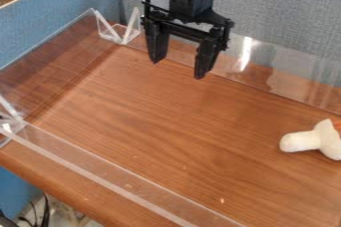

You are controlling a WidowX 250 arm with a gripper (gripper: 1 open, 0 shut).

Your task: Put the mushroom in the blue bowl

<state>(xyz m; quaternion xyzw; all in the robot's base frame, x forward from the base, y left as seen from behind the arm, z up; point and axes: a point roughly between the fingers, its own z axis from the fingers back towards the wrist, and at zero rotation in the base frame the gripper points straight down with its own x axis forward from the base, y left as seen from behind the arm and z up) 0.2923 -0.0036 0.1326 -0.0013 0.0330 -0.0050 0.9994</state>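
The black two-fingered gripper (181, 58) hangs above the far middle of the polished reddish-brown wooden tabletop (160, 121), pointing down, its fingers (156, 44) spread wide with nothing between them and nothing touching them. The small toy mushroom with a thick cream-white stem (312, 138) lies on its side well away from the fingers, down and to the right of them at the picture's right edge, its stem pointing back toward the fingers and only a sliver of orange cap showing where the frame cuts it off. No blue bowl is visible anywhere, so its place relative to the fingers cannot be told. The chief risk, as I judge it, is the grasp: a rounded, lying mushroom is likely to roll or skid if one finger meets it before the other, and a push could send it toward the table's near edge beyond the fingers' easy reach. Closing on the tapering stem rather than across its thickest part could squeeze it out of the grip. A descent too deep would drive the fingertips into the wood. The clear acrylic wall (74, 47) bordering the table, just behind and to the left of the fingers, is hard to see and could be clipped on a wide swing. With the bowl unseen, a release may also miss it.
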